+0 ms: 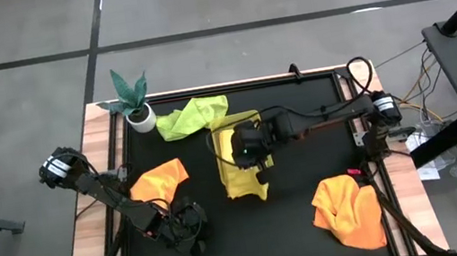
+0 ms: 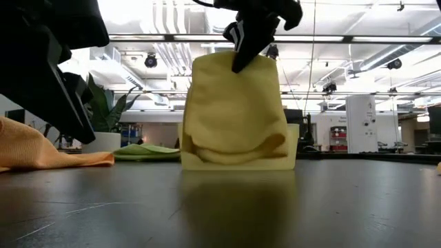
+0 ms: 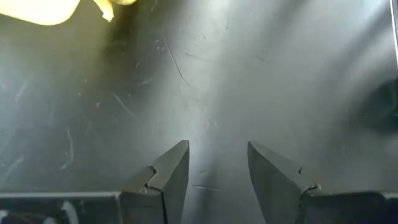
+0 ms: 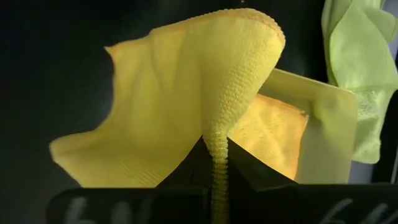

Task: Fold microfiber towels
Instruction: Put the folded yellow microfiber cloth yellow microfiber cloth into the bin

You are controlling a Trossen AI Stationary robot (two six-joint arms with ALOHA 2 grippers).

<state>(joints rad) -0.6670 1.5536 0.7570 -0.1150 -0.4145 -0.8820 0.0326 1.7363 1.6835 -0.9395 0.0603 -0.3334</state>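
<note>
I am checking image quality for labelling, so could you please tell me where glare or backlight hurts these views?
Low view: bright ceiling lights silhouette the right pincer holding the yellow towel. Left wrist view: pale streaks of glare wash the black table.

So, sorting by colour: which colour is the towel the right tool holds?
Pale yellow towel, clearest in the right wrist view.

on the table lie two orange towels (image 1: pixel 158 181) (image 1: pixel 350 210), one light green towel (image 1: pixel 193 115), one pale yellow towel (image 1: pixel 243 176) pinched between the right gripper's (image 1: pixel 248 146) fingers, one tray (image 4: pixel 326 134), one potted plant (image 1: pixel 135 101), and two arms.
</note>
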